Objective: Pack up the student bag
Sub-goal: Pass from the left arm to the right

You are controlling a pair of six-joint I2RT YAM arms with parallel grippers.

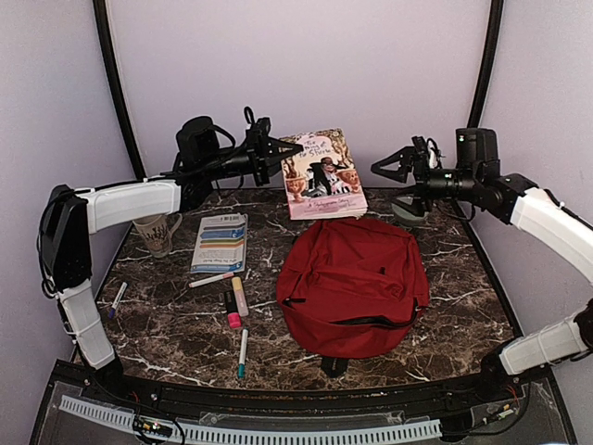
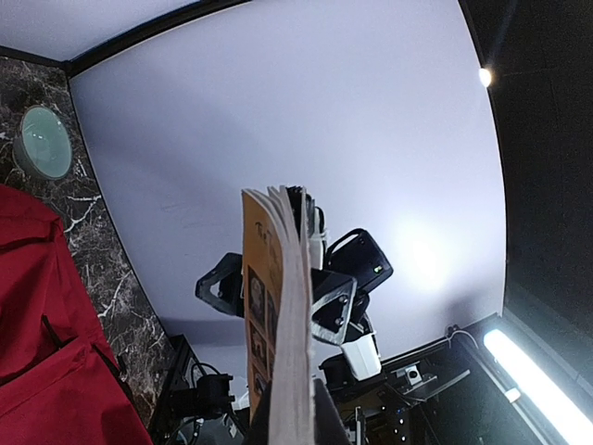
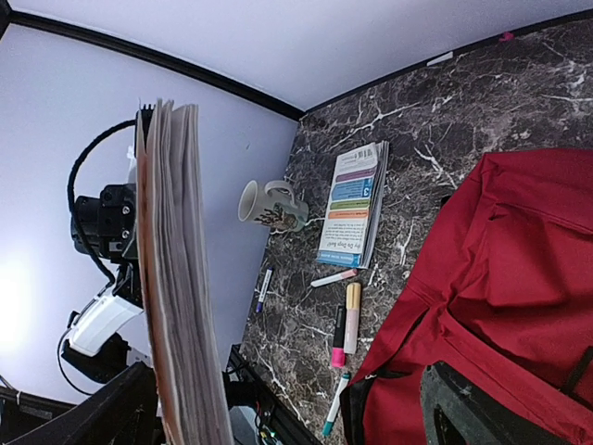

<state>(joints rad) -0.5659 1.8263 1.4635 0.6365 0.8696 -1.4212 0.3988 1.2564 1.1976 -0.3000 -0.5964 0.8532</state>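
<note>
Top external view: left hand (image 1: 289, 148) clamps a raised book (image 1: 321, 173), right hand (image 1: 394, 167) hovers level, spread wide.

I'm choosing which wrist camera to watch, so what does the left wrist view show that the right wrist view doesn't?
Only the left wrist view: a pale green dish and the right arm behind the book. Only the right wrist view: the mug, booklet, markers and left arm. Both: the book edge-on, the red bag and the marble table.
</note>
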